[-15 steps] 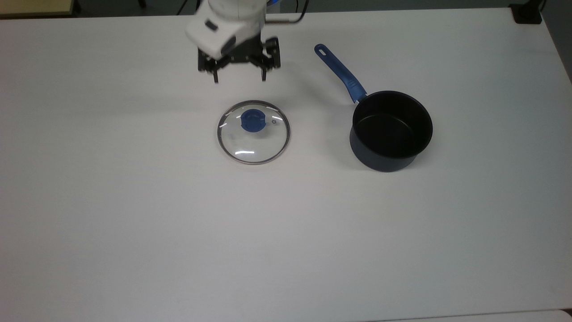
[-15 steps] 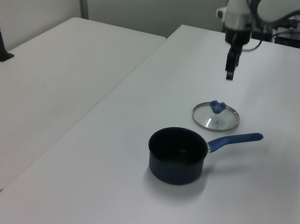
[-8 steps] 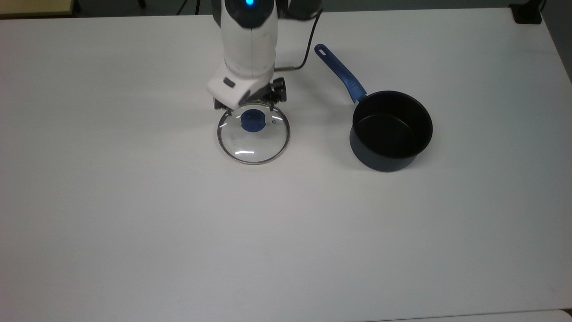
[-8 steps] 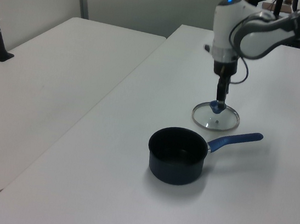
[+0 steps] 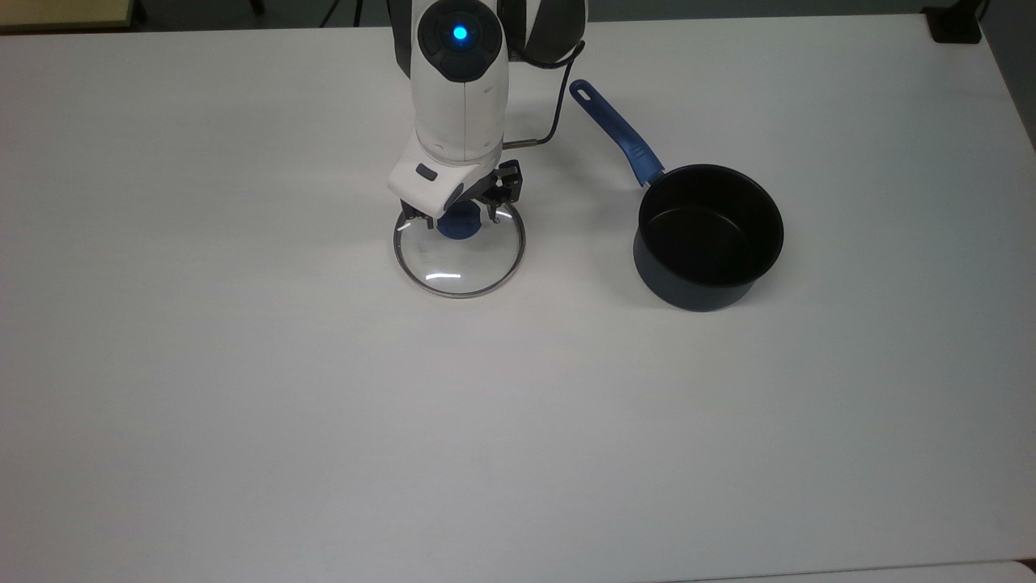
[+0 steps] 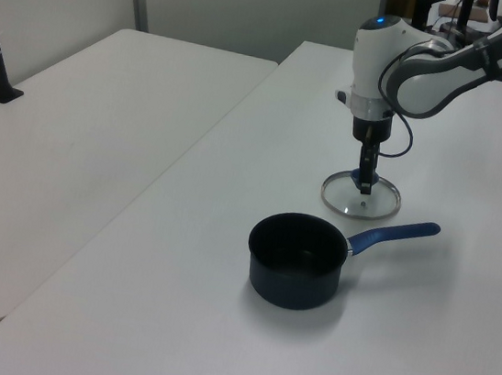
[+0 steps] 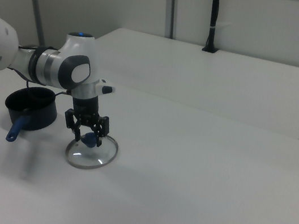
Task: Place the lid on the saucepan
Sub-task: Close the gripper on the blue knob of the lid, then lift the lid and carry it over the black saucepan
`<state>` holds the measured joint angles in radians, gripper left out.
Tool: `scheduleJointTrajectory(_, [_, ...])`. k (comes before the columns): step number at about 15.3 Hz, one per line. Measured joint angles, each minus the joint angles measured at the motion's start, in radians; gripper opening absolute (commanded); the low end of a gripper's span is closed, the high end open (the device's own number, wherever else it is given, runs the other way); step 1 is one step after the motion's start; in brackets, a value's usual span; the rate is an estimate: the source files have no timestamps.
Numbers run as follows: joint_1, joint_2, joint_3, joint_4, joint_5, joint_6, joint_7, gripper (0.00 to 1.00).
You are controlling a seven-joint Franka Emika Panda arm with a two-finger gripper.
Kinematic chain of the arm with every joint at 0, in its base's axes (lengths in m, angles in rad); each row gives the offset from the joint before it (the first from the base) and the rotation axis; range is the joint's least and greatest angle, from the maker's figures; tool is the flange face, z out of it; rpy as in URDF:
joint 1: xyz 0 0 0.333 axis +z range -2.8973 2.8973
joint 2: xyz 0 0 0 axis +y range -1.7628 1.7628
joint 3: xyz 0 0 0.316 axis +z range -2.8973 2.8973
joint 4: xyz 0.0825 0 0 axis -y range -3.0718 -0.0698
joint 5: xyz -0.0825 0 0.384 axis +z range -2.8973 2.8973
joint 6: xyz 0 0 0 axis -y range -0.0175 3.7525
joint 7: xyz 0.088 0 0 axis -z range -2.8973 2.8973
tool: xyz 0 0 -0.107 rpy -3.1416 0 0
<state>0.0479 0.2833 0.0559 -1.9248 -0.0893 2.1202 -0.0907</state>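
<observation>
— Lid: location?
— Flat on white table, toward the top view's centre. Glass disc, steel rim, blue knob.
— Gripper: state?
— Lowered over the knob, fingers spread apart on either side of it; contact with knob not discernible.
— Saucepan: location?
— Upright, well apart from lid, toward the top view's right. Dark outside, black inside, nothing in it. Blue handle angled up toward the top view's left.

Two white tables stand side by side — pale partition walls behind.
</observation>
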Motion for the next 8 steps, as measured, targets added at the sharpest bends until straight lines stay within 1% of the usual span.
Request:
scheduleJointTrajectory(5, [0.0, 0.0, 0.0, 0.001, 0.0, 0.035, -0.001, 0.82])
scheduleJointTrajectory(7, [0.0, 0.0, 0.0, 0.001, 0.0, 0.043, -0.001, 0.7])
scheduleJointTrajectory(8, [0.0, 0.0, 0.0, 0.001, 0.0, 0.043, -0.001, 0.67])
